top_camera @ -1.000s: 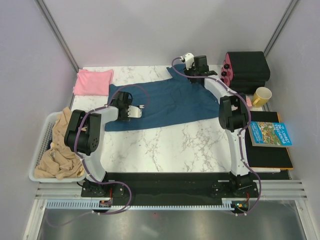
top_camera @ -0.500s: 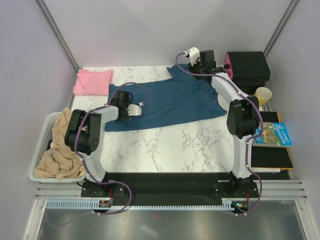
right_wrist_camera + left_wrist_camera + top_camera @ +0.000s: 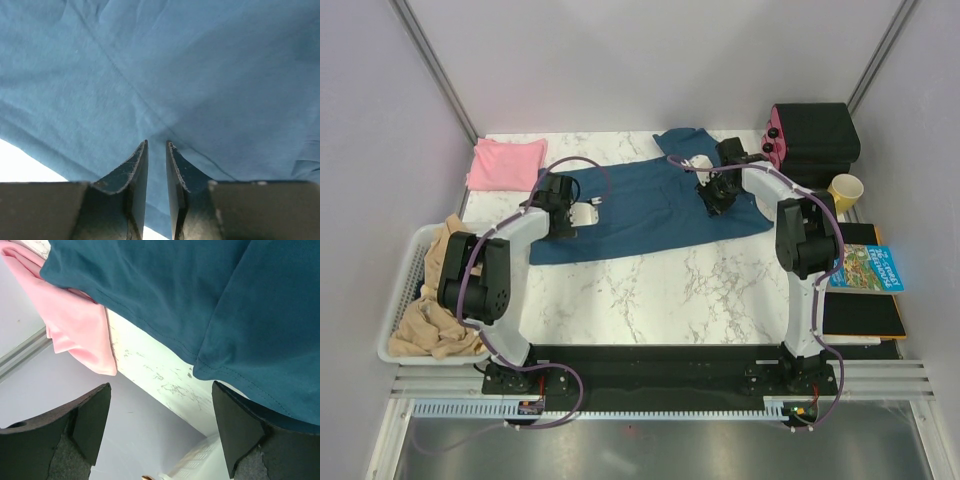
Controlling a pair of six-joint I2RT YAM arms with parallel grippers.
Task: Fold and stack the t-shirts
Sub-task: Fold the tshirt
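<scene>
Pink shirt [image 3: 507, 163] lies folded at the desk's [image 3: 650, 290] far-left corner. Teal shirt [image 3: 650, 205] lies spread w/ long axis left-right, between both arms. Left gripper [image 3: 160, 435], fingers apart, hangs over its left hem; right gripper [image 3: 156, 165], fingers nearly together w/ nothing between, over its right half. Each arm is near its own end.

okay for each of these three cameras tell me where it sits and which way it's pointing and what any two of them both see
Top external: above and behind the bases, looking down on the marble table; both arms show.
Left wrist: on the left hand, facing the teal t-shirt edge and pink t-shirt; two spread fingers show.
Right wrist: on the right hand, facing teal cloth; fingers nearly together.
Shared: top and left wrist both show both shirts.
</scene>
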